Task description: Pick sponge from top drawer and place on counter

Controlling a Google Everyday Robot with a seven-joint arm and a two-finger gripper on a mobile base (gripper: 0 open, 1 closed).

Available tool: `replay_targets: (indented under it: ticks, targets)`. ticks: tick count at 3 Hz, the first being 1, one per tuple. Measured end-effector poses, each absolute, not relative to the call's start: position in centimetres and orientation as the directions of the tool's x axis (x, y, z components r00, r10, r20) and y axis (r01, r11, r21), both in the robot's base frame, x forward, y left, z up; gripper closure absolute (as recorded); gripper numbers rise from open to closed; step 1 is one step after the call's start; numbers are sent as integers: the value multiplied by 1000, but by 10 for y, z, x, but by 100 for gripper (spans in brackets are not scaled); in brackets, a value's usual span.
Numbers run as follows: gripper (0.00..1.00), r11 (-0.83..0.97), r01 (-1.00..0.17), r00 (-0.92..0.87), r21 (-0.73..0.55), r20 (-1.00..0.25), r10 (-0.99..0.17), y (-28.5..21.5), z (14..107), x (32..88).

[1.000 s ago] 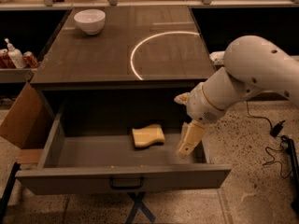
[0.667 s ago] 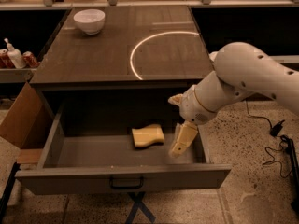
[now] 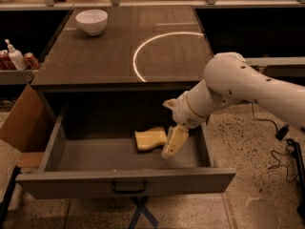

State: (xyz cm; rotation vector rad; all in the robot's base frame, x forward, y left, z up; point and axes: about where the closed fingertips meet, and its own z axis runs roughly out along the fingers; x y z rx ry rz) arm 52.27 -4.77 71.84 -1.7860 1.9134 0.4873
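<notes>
The pale yellow sponge [image 3: 150, 139] lies on the floor of the open top drawer [image 3: 126, 180], a little right of its middle. My gripper [image 3: 172, 142] hangs down inside the drawer at the end of the white arm, right beside the sponge's right end. Two pale fingers show, spread wide apart, and one overlaps the sponge in view but doesn't seem to touch it. The dark counter [image 3: 95, 56] with its white arc [image 3: 143, 49] lies above and behind the drawer.
A white bowl [image 3: 91, 21] stands at the counter's far left corner. Bottles and cans [image 3: 16, 58] sit on a low shelf to the left. A cardboard flap [image 3: 21, 120] leans by the drawer's left side. Cables [image 3: 281, 147] lie on the floor at right.
My arm and gripper have moved left inside the drawer, from near its right wall up to the sponge's right end. The sponge has stayed where it was.
</notes>
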Motion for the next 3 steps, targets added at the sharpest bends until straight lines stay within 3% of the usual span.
replay_targets:
  ticks: [3]
  targets:
    - [0, 41, -995, 24, -95, -597, -802, -15, 658, 555]
